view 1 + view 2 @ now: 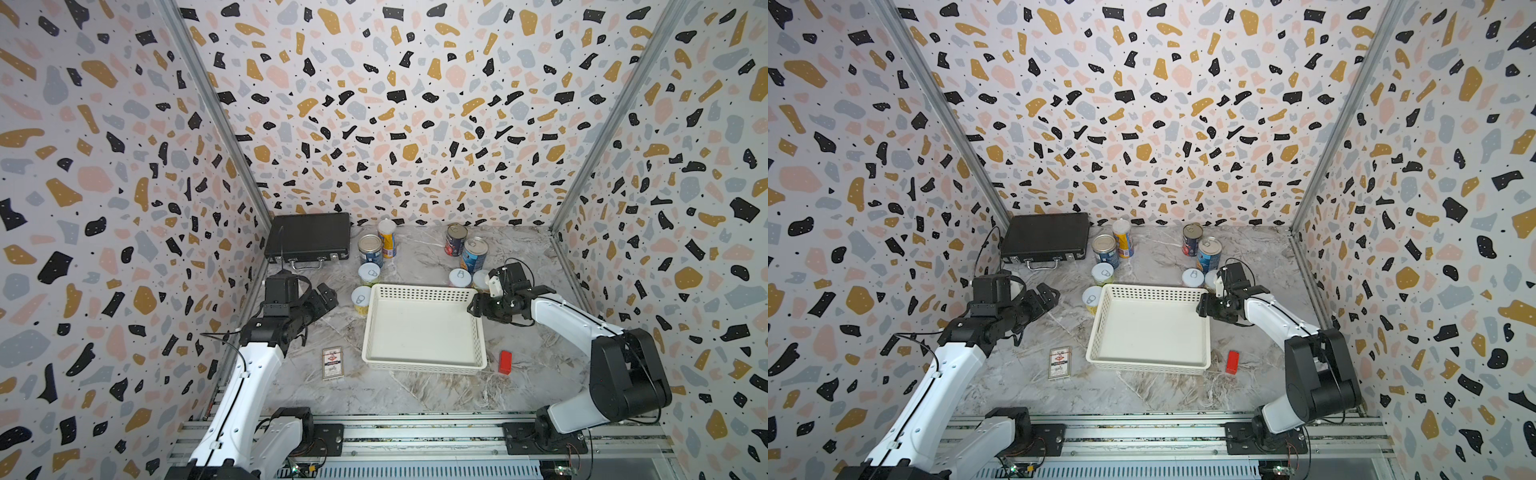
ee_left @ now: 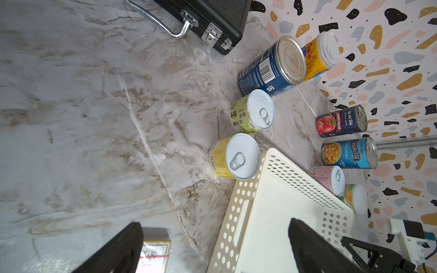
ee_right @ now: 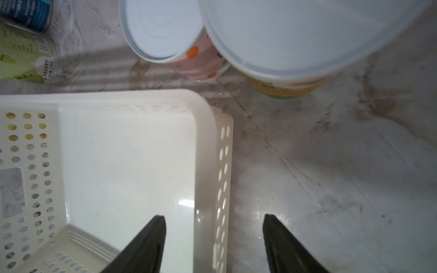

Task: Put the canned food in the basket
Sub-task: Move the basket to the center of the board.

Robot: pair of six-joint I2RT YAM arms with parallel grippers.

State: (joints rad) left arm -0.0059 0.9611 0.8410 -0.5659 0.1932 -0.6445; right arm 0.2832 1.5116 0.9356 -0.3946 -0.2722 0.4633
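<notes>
The white perforated basket (image 1: 424,292) sits empty mid-table. Behind it stand the cans. At back left are a blue-labelled one (image 1: 370,249), a tall yellow one (image 1: 387,237), a green one (image 1: 369,273) and a yellow one (image 1: 360,300) against the basket's corner. At back right are a red tomato can (image 1: 456,240), a blue soup can (image 1: 473,254), a pink one (image 1: 459,277) and an orange one (image 3: 290,87). My right gripper (image 3: 214,217) straddles the basket's right wall (image 3: 203,153), jaws apart, touching nothing. My left gripper (image 2: 215,224) hovers open left of the basket.
A black briefcase (image 1: 309,241) lies at the back left corner. A flat printed card box (image 1: 332,363) lies in front of the left arm. A small red block (image 1: 505,362) lies right of the basket's front corner. Patterned walls enclose three sides.
</notes>
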